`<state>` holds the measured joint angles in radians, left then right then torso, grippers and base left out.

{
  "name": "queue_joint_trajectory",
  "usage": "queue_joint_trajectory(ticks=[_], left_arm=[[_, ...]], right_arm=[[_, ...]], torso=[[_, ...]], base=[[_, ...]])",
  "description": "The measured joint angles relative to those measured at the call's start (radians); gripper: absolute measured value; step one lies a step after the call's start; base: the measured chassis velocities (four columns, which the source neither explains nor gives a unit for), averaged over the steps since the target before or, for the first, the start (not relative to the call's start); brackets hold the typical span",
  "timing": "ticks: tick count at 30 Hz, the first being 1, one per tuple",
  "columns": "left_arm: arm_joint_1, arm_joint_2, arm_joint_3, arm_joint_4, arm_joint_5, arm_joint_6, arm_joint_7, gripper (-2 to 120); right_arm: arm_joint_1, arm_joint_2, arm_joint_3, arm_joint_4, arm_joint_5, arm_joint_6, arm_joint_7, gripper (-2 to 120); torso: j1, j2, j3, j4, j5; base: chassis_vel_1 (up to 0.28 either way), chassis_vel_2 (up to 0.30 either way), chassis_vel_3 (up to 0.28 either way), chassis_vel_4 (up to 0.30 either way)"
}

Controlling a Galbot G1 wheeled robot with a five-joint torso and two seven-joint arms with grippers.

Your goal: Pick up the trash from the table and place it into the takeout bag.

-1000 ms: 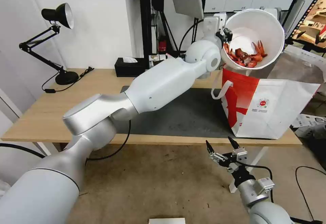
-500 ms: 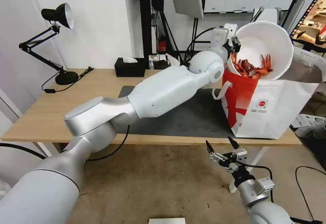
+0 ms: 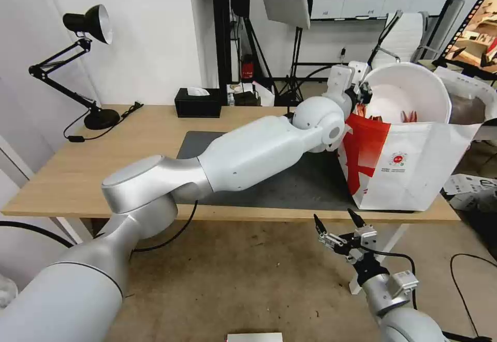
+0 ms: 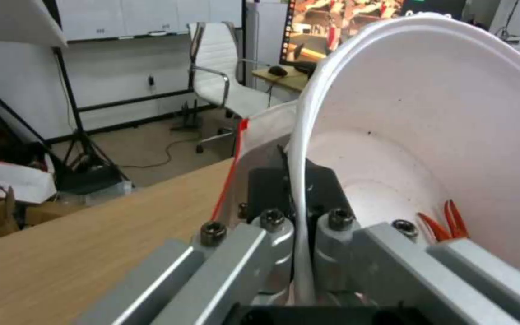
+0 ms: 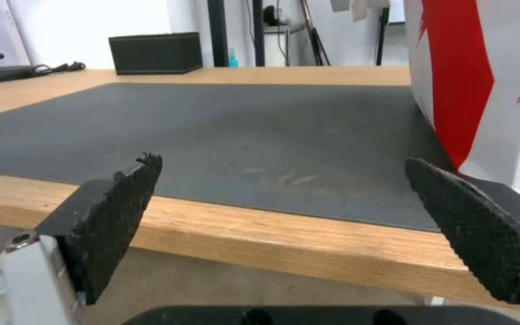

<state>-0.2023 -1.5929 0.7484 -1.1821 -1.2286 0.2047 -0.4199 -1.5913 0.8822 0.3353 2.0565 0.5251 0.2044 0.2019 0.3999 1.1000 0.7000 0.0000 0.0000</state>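
Observation:
The white bowl point(image 3: 409, 93) with red crayfish shells point(image 3: 409, 116) is tilted and sunk partly into the open top of the red-and-white takeout bag point(image 3: 409, 160), which stands at the right end of the table point(image 3: 77, 171). My left gripper point(image 3: 362, 96) is shut on the bowl's rim; in the left wrist view the rim point(image 4: 299, 216) is pinched between the jaws, and shells point(image 4: 447, 223) lie at the bowl's bottom. My right gripper point(image 3: 339, 223) is open just in front of the table's front edge, with its pads point(image 5: 115, 216) wide apart and nothing between them.
A dark grey mat point(image 3: 279, 176) covers the table's middle. A black tissue box point(image 3: 198, 102) and a black desk lamp point(image 3: 88, 62) stand at the back left. Stands, cables and a white chair point(image 4: 224, 76) fill the room behind.
My left arm has carried the bowl to the right and down, from above the bag's opening into its top. The right arm has stayed still.

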Motion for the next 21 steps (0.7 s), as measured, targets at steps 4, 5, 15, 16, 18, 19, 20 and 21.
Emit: queue_joint_trajectory(ticks=[4, 5, 15, 16, 18, 19, 20, 21], left_arm=[[0.001, 0.000, 0.021, -0.001, -0.001, 0.000, 0.006, 0], [0.002, 0.000, 0.027, -0.001, -0.001, 0.000, 0.006, 0], [0.002, 0.001, 0.049, 0.002, -0.004, 0.007, 0.009, 0], [0.002, 0.001, 0.049, 0.000, -0.004, 0.010, 0.010, 5], [0.001, 0.001, 0.049, -0.005, -0.004, 0.015, 0.009, 14], [0.001, 0.001, 0.049, -0.005, -0.004, 0.015, 0.009, 14], [0.001, 0.001, 0.049, -0.008, -0.005, 0.016, 0.009, 19], [0.001, 0.001, 0.049, -0.011, -0.007, 0.017, 0.009, 23]], right_arm=[[0.000, 0.000, 0.000, 0.000, 0.000, 0.000, 0.000, 100], [0.000, 0.000, 0.000, 0.000, 0.000, 0.000, 0.000, 100], [0.000, 0.000, 0.000, 0.000, 0.000, 0.000, 0.000, 100], [0.000, 0.000, 0.000, 0.000, 0.000, 0.000, 0.000, 100], [0.000, 0.000, 0.000, 0.000, 0.000, 0.000, 0.000, 100], [0.000, 0.000, 0.000, 0.000, 0.000, 0.000, 0.000, 100], [0.000, 0.000, 0.000, 0.000, 0.000, 0.000, 0.000, 100], [0.000, 0.000, 0.000, 0.000, 0.000, 0.000, 0.000, 100]], torso=[[0.000, 0.000, 0.000, 0.0000, 0.0000], [0.000, 0.000, 0.000, 0.0000, 0.0000], [0.000, 0.000, 0.000, 0.0000, 0.0000], [0.000, 0.000, 0.000, 0.0000, 0.0000], [0.000, 0.000, 0.000, 0.0000, 0.0000], [0.000, 0.000, 0.000, 0.0000, 0.0000], [0.000, 0.000, 0.000, 0.0001, 0.0000], [0.000, 0.000, 0.000, 0.0001, 0.0000]], base=[[0.000, 0.000, 0.000, 0.000], [0.000, 0.000, 0.000, 0.000], [0.000, 0.000, 0.000, 0.000], [0.000, 0.000, 0.000, 0.000], [0.000, 0.000, 0.000, 0.000], [0.000, 0.000, 0.000, 0.000], [0.000, 0.000, 0.000, 0.000], [0.000, 0.000, 0.000, 0.000]])
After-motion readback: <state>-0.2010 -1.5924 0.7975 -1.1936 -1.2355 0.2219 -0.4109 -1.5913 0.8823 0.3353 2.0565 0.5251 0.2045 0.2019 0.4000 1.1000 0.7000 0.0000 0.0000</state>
